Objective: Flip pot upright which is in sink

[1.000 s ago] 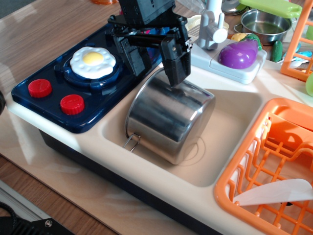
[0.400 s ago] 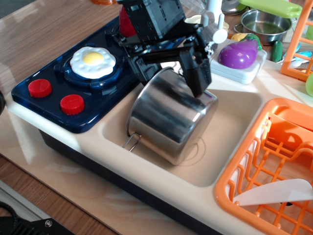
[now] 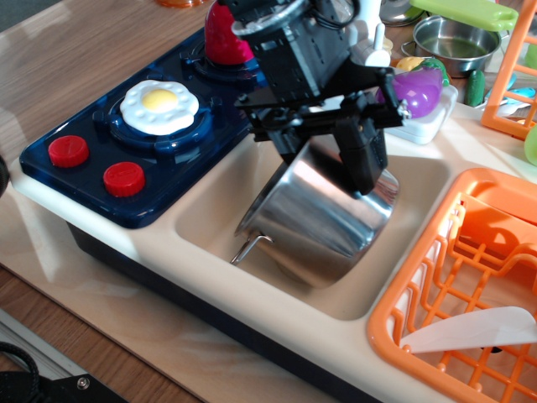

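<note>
The shiny steel pot point(image 3: 323, 220) lies in the cream sink point(image 3: 210, 218), tilted, with its base toward the right and its rim and a wire loop handle point(image 3: 249, 246) at the left. My black gripper point(image 3: 329, 159) sits over the pot's upper edge. One finger point(image 3: 365, 159) presses down on the pot's outer wall and the other is behind the pot. The jaws look closed on the pot's raised edge.
A blue stove point(image 3: 134, 151) with a fried egg point(image 3: 159, 105) and red knobs lies left of the sink. An orange dish rack point(image 3: 470, 277) stands at the right. A purple eggplant point(image 3: 415, 88), a white tap and a smaller steel pot point(image 3: 457, 42) are behind.
My gripper has moved right and tilted, and the pot has swung with it. Its base has moved toward the right and its handle end has shifted right along the sink floor.
</note>
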Robot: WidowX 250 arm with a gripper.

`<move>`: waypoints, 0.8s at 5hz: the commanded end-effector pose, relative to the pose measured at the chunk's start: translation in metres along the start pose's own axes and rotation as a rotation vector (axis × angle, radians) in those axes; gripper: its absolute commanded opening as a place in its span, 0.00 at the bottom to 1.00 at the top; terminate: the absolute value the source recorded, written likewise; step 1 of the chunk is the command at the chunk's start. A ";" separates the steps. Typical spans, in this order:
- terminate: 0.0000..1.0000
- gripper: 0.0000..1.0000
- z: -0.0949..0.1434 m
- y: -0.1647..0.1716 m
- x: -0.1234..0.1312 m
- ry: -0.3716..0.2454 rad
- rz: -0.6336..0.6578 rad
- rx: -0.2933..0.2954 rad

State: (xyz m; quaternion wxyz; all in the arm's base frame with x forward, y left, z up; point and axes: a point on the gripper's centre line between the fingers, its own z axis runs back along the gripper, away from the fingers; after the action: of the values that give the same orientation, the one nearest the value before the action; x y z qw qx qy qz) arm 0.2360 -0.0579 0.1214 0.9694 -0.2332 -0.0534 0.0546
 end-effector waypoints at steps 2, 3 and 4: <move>0.00 0.00 0.004 -0.022 0.002 -0.080 -0.143 0.291; 0.00 0.00 0.000 -0.026 0.004 -0.073 -0.192 0.403; 0.00 1.00 -0.013 -0.027 0.006 -0.116 -0.256 0.457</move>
State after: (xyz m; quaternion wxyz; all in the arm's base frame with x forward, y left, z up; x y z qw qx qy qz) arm 0.2430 -0.0854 0.1159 0.9928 0.0071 -0.1112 -0.0428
